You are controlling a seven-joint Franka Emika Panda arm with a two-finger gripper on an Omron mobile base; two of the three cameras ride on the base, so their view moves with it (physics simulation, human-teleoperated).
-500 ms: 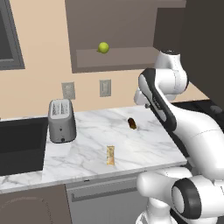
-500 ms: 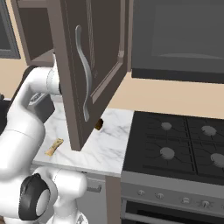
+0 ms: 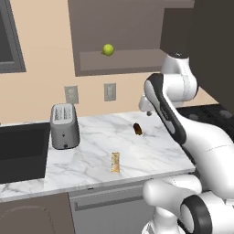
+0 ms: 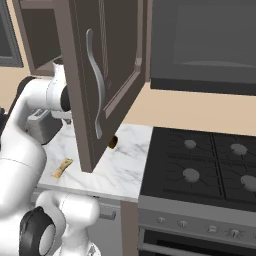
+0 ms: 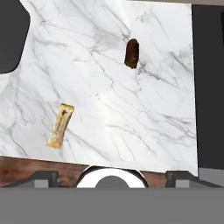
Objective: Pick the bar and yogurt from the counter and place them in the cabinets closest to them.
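Reaching step: the end effector (image 3: pixel 145 106), fingers apart and empty, is high above the counter (image 5: pixel 131 113). Next it must descend onto the bar (image 5: pixel 61 125) below.

Both base views are looking forward over the counter (image 3: pixel 91 155) from opposite sides; the hand view is facing straight down on it.

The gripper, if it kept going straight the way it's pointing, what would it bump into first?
Probably the bare counter. The hand view looks straight down on the marble, between the bar and the brown lump, so it would likely touch neither, though depth is hard to judge.
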